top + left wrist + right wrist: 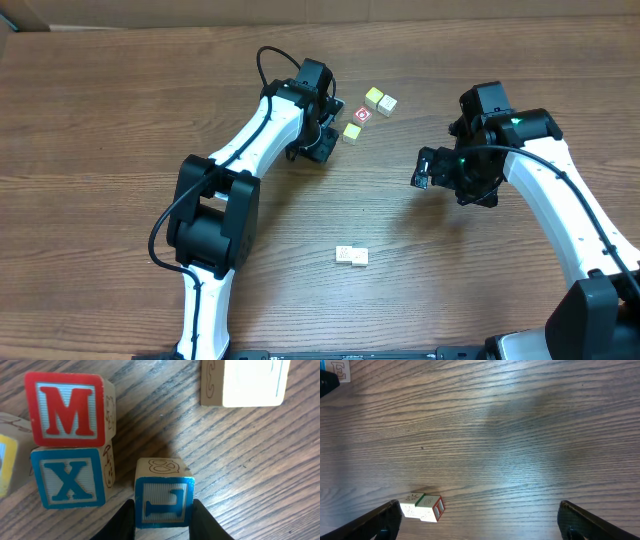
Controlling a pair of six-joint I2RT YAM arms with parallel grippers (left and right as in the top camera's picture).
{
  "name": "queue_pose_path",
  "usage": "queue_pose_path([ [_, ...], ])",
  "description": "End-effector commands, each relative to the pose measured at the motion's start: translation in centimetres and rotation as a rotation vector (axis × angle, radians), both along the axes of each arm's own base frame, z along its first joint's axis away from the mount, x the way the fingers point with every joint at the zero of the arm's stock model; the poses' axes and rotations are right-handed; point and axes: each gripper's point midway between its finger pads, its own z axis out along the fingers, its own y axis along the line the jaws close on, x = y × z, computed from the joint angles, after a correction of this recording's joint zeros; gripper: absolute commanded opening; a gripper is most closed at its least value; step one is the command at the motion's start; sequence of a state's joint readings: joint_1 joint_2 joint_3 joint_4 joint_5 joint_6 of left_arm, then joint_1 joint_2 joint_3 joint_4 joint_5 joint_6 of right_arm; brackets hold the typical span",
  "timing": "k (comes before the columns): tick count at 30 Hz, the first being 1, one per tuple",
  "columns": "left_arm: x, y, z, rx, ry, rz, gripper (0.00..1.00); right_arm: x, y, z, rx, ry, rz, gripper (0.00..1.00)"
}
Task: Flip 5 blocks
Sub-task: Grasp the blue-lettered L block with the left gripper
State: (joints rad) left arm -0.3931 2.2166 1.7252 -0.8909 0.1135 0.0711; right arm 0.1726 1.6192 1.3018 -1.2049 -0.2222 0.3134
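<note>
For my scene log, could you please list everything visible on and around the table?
blue-faced block: one, blue print on pale wood, between the left fingers
neighbouring blocks: four in the overhead view, one red-faced, three yellowish or cream, upper centre
cream blocks: two, side by side, lower centre
table: one, brown wood
left fingers: black, against both sides of the blue-faced block
right fingers: black, wide open, holding nothing

M block (65, 409) touches X block (70, 477); L block (164, 497) btwn left pincer (163, 512) fingers.
</note>
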Motion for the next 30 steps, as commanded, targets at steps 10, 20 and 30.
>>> queue_pose_path([
  [10, -0.1, -0.2, 0.2, -0.017, 0.036, 0.103, 0.04, 0.4, 0.2, 0.6, 0.011, -0.023, 0.009, 1.0],
  [20, -3.4, 1.0, 5.4, -0.019, 0.095, 0.265, 0.04, 0.1, 0.2, 0.6, 0.009, -0.015, 0.014, 1.0],
  [30, -14.2, 1.5, 5.9, 0.013, 0.09, 0.366, 0.04, -0.2, 0.1, 0.5, 0.006, -0.008, 0.034, 1.0],
])
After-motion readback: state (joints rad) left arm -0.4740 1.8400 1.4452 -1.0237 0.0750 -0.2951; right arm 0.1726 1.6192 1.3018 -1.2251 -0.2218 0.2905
